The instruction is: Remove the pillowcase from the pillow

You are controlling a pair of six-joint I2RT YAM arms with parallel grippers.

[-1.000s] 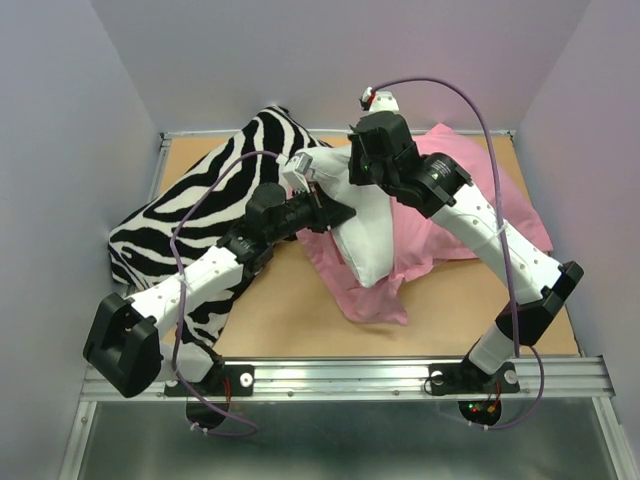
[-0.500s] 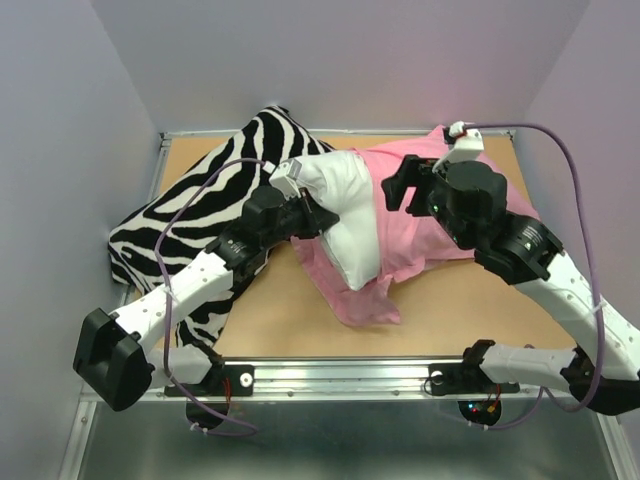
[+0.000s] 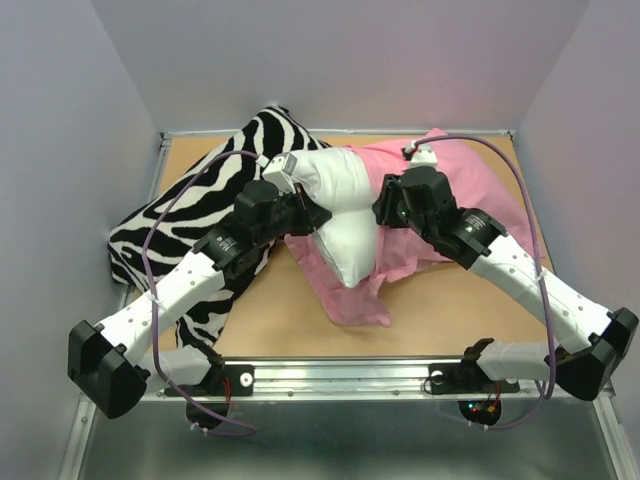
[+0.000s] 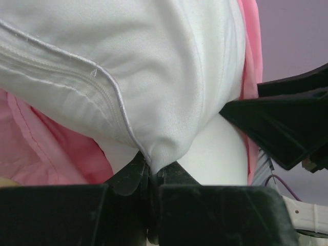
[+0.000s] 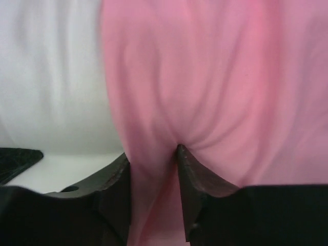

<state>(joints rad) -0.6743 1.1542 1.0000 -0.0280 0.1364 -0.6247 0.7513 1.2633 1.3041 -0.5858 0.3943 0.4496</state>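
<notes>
I see my left arm [image 3: 185, 287] and right arm [image 3: 522, 277] in white shells, black joints and jaws, purple cables [image 3: 147, 262] trailing.

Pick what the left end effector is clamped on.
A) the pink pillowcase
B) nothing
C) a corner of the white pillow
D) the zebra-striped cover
C: in the left wrist view the left end effector is shut on a seamed corner of the pillow, while the right end effector is still closing on the pillowcase.
</notes>
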